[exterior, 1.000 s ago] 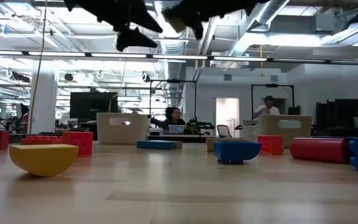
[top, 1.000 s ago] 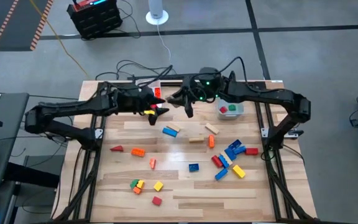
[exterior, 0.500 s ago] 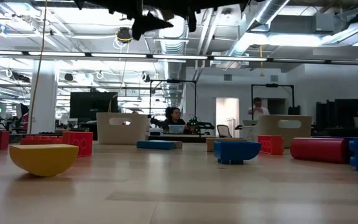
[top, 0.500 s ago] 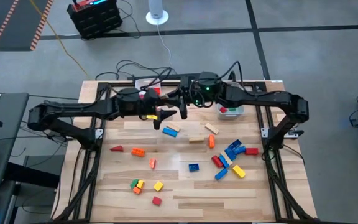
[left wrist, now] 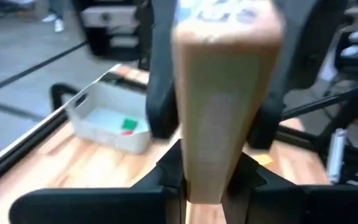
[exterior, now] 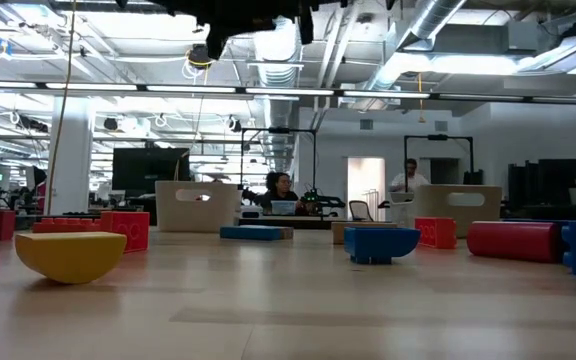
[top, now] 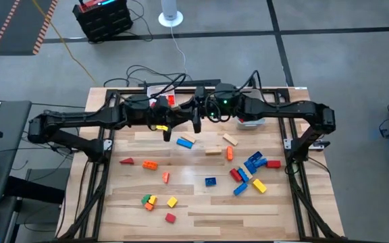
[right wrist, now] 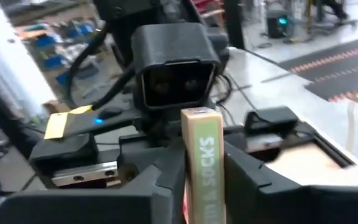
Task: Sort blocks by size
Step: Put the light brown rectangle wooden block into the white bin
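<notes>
The tan bar is held up in the air above the middle of the table's far edge, standing on end between the two grippers. In the left wrist view it is a length of wood colour with a pale green label on its face. Only the right wrist view shows printed lettering running along its narrow face. In the high view the arms hide it almost wholly.

The left gripper has its fingers pressed on the bar's lower end from both sides. The right gripper faces it head on and flanks the same bar. Whether it is gripping or only lying close beside the bar, I cannot tell.

The left wrist view alone looks into the clear bin at the table's far right corner, where a green block lies.

The high view shows the loose blocks spread over the table:
- a blue cluster towards the right edge
- tan pieces near the middle
- a yellow block and a red block towards the near edge

The low view shows people at desks beyond the table.
</notes>
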